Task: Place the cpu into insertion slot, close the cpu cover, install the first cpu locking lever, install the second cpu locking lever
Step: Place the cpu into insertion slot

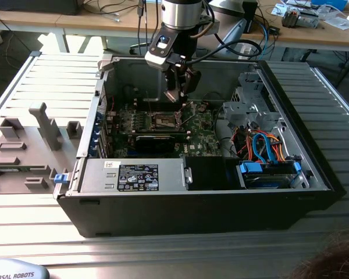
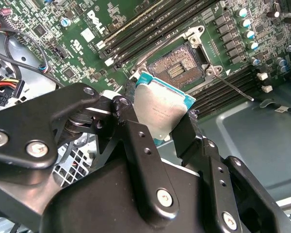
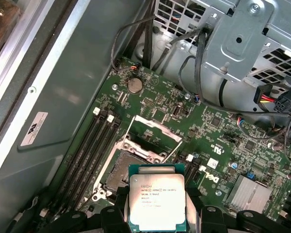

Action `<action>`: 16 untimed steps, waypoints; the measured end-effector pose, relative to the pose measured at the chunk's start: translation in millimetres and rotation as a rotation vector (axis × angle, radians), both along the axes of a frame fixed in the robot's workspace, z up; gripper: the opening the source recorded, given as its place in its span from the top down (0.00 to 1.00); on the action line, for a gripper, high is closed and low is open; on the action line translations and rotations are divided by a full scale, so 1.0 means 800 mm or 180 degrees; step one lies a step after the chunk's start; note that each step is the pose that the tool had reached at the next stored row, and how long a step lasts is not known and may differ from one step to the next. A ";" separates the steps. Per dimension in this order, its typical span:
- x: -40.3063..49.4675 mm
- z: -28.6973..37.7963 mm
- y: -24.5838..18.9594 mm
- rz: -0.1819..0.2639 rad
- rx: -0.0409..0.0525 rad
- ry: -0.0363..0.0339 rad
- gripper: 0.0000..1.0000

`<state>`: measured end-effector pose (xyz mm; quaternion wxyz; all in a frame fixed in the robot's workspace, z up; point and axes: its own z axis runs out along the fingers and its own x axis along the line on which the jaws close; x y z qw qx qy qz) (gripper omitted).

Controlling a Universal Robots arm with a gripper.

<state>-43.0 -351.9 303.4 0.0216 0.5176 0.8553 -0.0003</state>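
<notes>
Step in hand: the first, by my reading; the cpu (image 2: 162,109) is carried above the board, near the insertion slot (image 2: 177,68) and not yet seated in it
Gripper (image 2: 159,116): clenched on the cpu, one finger on each of two opposite edges, the metal top facing the wrist cameras
What the placing calls for: the chip brought square over the socket, held level, its corners matched to the socket's, then set down gently without sliding, since the contacts in the dark centre look delicate
Desk (image 1: 163,250): slatted metal, carrying the open computer case (image 1: 192,212)
Power supply label (image 1: 138,177): at the near side of the case; dense black-and-white print, too small to make out
Cpu print: a few lines of fine dark lettering on the silver top, left unread
Board print: a white logo (image 2: 97,19) on the green circuit board, left unread
Cpu cover (image 3: 155,125): tilted up off the slot, its window empty
Locking lever (image 2: 233,87): thin wire rod, unlatched and standing up beside the slot
Case wall sticker (image 3: 35,128): white, with a small dark mark
</notes>
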 end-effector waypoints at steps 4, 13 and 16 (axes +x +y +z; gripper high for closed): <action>0.000 -0.0001 0.0000 -0.0015 -0.0022 0.0000 0.46; 0.000 -0.0002 0.0000 -0.0042 -0.0051 0.0000 0.46; 0.000 -0.0002 0.0000 -0.0051 -0.0061 0.0000 0.46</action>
